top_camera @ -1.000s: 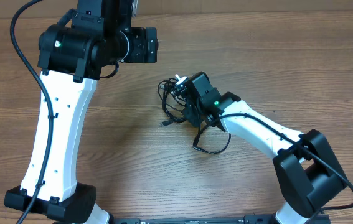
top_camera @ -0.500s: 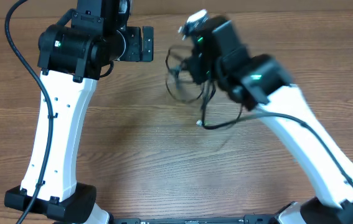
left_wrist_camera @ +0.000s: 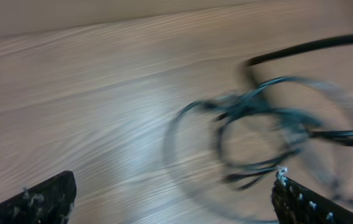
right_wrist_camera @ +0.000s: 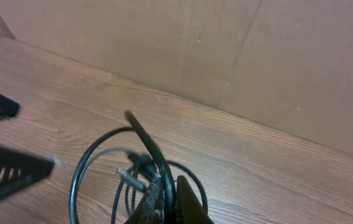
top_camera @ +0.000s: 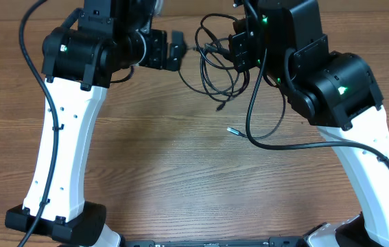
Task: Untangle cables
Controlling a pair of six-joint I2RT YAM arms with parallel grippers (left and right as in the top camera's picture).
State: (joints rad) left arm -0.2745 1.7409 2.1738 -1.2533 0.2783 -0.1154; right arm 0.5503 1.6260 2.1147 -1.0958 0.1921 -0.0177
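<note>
Over the far side of the table point(top_camera: 180, 165), our right jaws are clenched on the cables point(top_camera: 215, 65), which hang as one knotted bundle, left jaws spread wide just beside the loops; no strand freed yet, all untangling left.

The thin black flexible cables point(top_camera: 215, 67) are black along all their length, and one hanging plug end point(top_camera: 232, 130) is silver. The flat wooden table point(top_camera: 180, 178) is medium brown with a fine darker grain pattern in long wavy lines. The left robot arm point(top_camera: 64, 151) and the right robot arm point(top_camera: 366, 158) have white links and black joints, with small green lights point(top_camera: 344, 90) shining on them. In the right wrist view the cardboard wall point(right_wrist_camera: 276, 56) is plain light brown, with faint vertical creases
</note>
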